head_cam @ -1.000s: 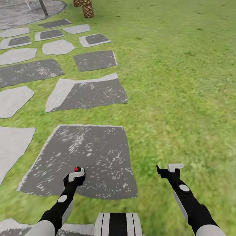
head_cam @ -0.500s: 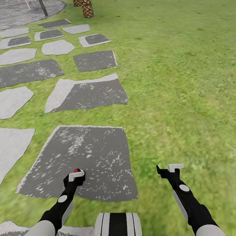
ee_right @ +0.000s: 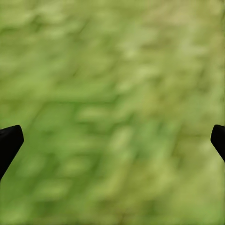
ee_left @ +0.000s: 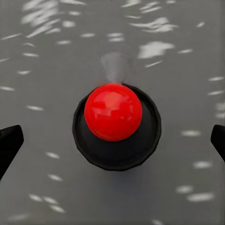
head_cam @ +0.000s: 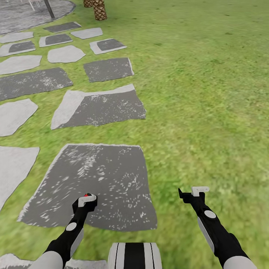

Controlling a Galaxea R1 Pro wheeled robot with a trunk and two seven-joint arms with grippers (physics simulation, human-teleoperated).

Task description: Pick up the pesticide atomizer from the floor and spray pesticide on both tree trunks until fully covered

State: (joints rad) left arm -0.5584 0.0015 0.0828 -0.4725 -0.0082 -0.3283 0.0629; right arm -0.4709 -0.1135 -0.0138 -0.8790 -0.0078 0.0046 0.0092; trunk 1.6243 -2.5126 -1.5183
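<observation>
The pesticide atomizer (head_cam: 87, 194) stands on a dark grey stone slab (head_cam: 112, 179) of the garden floor. Seen from above in the left wrist view, the atomizer (ee_left: 114, 112) has a red round top on a black round body. My left gripper (head_cam: 87, 200) hangs right over it, open, with its black fingertips (ee_left: 9, 143) far apart on either side and not touching it. My right gripper (head_cam: 194, 192) is open over bare grass (ee_right: 112, 93) with nothing in it. The crowns of the trees are out of view, and no pesticide shows.
Grey stepping stones (head_cam: 101, 106) run away to the far left across the lawn (head_cam: 209, 93). A brown scaly trunk (head_cam: 99, 10) and a thin dark pole (head_cam: 49, 9) stand at the far end. Open grass lies to the right.
The whole view has crept slightly, with the slabs sliding a little toward me. The left gripper stays over the atomizer, and both grippers remain open.
</observation>
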